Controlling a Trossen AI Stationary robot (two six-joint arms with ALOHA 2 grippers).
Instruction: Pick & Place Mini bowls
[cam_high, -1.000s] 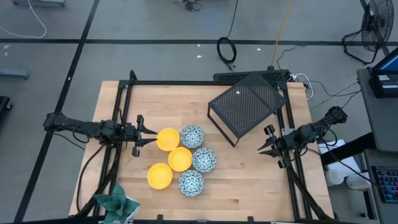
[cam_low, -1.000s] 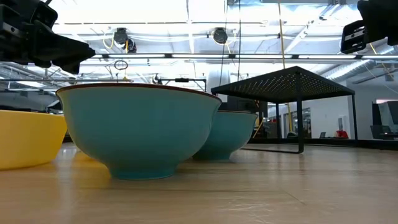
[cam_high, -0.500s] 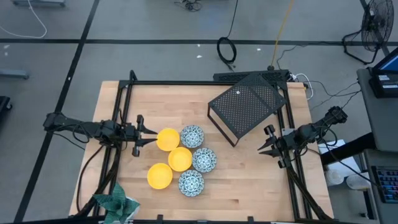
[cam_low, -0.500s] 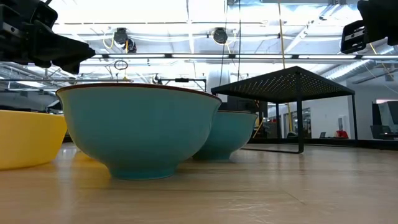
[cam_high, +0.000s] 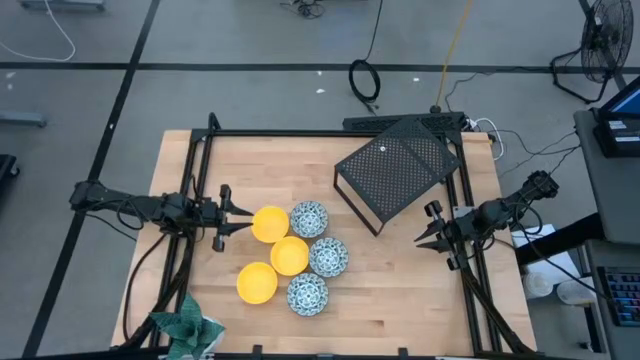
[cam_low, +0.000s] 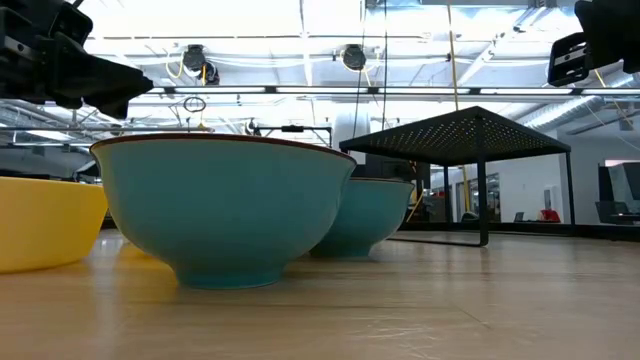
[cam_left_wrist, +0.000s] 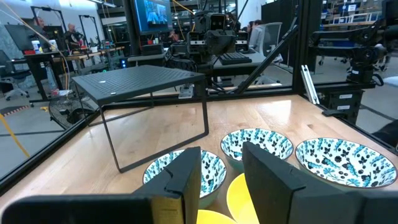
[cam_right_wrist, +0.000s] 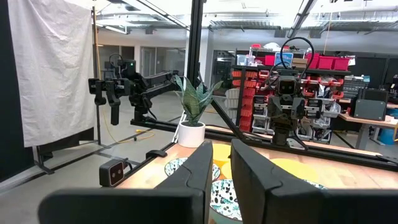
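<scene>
Six mini bowls stand on their bases in a tight cluster mid-table. Three are yellow (cam_high: 270, 224), (cam_high: 290, 255), (cam_high: 257, 282). The other three are patterned teal (cam_high: 309, 218), (cam_high: 328, 256), (cam_high: 307, 294). In the low view the nearest patterned bowl (cam_low: 225, 205) fills the middle and a yellow one (cam_low: 45, 220) shows at the left. My left gripper (cam_high: 222, 215) hovers level just left of the cluster, open, with nothing between its fingers (cam_left_wrist: 222, 152). My right gripper (cam_high: 424, 228) hovers at the table's right edge, its fingers a narrow gap apart (cam_right_wrist: 221, 144) and empty.
A black perforated stand (cam_high: 395, 170) sits on its legs at the far right of the table (cam_high: 400, 300). A green potted plant stands at the near left corner. A black frame (cam_high: 300, 133) borders the tabletop. Bare wood lies near the front right.
</scene>
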